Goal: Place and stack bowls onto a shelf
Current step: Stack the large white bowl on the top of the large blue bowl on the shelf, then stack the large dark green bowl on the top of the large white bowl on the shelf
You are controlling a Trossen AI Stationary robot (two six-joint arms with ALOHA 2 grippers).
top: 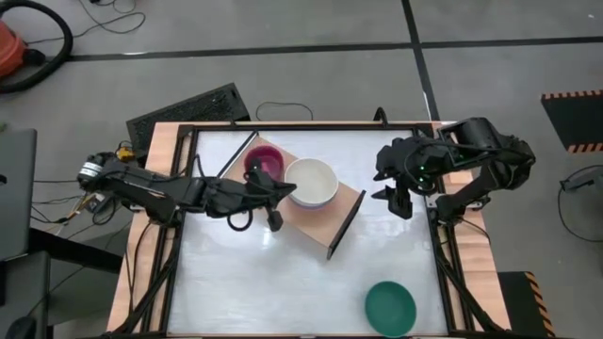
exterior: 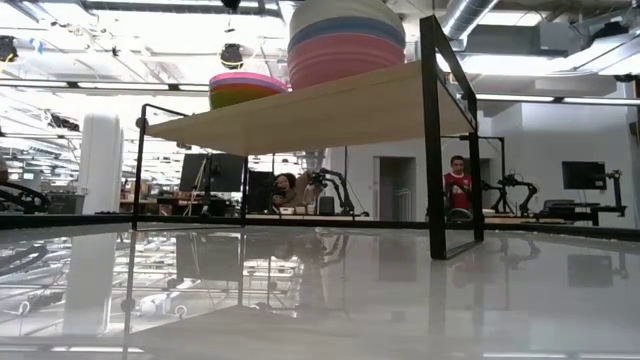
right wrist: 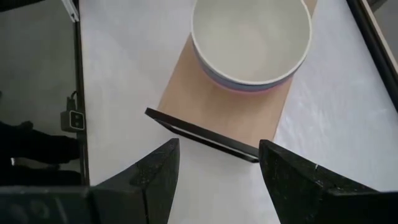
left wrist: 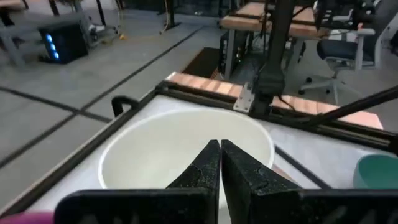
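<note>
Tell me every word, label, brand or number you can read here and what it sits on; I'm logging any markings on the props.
None can be read.
The cream-white bowl, the magenta bowl, the dark green bowl and the shelf carry no print.
The left hand and right hand show no label.
The monitors in the room behind are too small to read.

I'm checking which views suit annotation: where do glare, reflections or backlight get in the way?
Low view: the glossy tabletop mirrors the room, and bright ceiling lights backlight the shelf and bowl stacks. High view: even light, mild sheen on the table. Left wrist view: the left gripper fills the foreground.
</note>
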